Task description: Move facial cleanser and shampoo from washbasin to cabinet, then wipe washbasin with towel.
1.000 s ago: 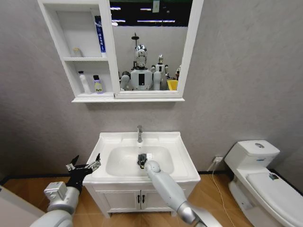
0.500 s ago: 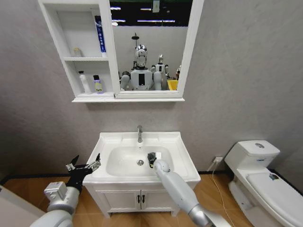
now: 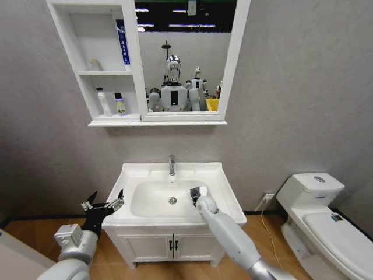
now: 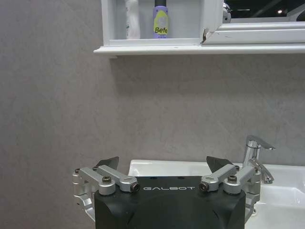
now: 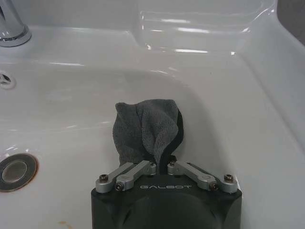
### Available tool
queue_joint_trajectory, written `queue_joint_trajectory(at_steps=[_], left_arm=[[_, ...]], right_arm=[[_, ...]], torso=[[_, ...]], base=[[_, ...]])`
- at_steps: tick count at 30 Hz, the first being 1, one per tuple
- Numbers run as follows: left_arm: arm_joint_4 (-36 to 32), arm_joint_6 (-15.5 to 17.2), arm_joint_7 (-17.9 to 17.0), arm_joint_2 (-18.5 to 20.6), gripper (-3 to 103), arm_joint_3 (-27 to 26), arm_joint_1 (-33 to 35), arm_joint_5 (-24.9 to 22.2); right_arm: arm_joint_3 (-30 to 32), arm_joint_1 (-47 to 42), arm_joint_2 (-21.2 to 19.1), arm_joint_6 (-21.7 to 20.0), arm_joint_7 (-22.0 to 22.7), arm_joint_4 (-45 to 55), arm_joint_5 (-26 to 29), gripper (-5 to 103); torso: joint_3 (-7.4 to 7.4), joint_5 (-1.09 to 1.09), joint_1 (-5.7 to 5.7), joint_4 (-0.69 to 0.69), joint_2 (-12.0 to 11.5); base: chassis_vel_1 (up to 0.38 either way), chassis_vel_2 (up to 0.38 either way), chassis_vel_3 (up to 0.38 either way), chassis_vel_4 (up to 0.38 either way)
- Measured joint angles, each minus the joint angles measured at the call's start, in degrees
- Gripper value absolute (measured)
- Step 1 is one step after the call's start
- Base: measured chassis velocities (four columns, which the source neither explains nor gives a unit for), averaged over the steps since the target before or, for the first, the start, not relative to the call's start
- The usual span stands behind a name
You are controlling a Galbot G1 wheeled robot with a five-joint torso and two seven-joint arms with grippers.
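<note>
Grey wall, white wall-hung cabinet (image 3: pixel 93 64) with bottles already shelved. White ceramic washbasin (image 3: pixel 224 195): right pincer (image 5: pixel 159 165) pinching dark grey folded towel (image 5: pixel 145 129) against bowl's right slope. Left pincer (image 4: pixel 167 167) spread, idle beside basin. Risk: shallow pinch, towel may slip out mid-wipe.

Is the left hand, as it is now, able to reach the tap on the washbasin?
Probably yes. The left hand hovers open beside the washbasin's left edge, and nothing stands between it and the tap. The right hand, holding the towel, is in the bowl's right part, away from that path.
</note>
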Motion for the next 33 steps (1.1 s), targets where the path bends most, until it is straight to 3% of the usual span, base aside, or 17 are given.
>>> queue_joint_trajectory(at_steps=[17, 23, 27, 33], left_arm=[[0.00, 0.00, 0.00, 0.00, 100, 0.00, 0.00, 0.00], [0.00, 0.00, -0.01, 0.00, 100, 0.00, 0.00, 0.00], [0.00, 0.00, 0.00, 0.00, 100, 0.00, 0.00, 0.00], [0.00, 0.00, 0.00, 0.00, 100, 0.00, 0.00, 0.00]], right_arm=[[2.04, -0.47, -6.55, 1.82, -2.88, 9.81, -9.69, 5], [5.61, 1.49, -8.53, 4.84, -10.03, 4.89, -14.12, 5], [7.10, 4.52, -10.17, 10.74, -17.92, -1.33, -16.76, 5], [6.65, 6.48, -9.39, 17.33, -23.87, -5.84, -17.26, 5]], torso=[[0.00, -0.02, 0.00, -0.01, 0.00], [0.00, -0.01, 0.00, -0.02, 0.00], [0.00, -0.01, 0.00, -0.02, 0.00], [0.00, -0.01, 0.00, -0.01, 0.00]], base=[[0.000, 0.000, 0.000, 0.000], [0.000, 0.000, 0.000, 0.000], [0.000, 0.000, 0.000, 0.000], [0.000, 0.000, 0.000, 0.000]])
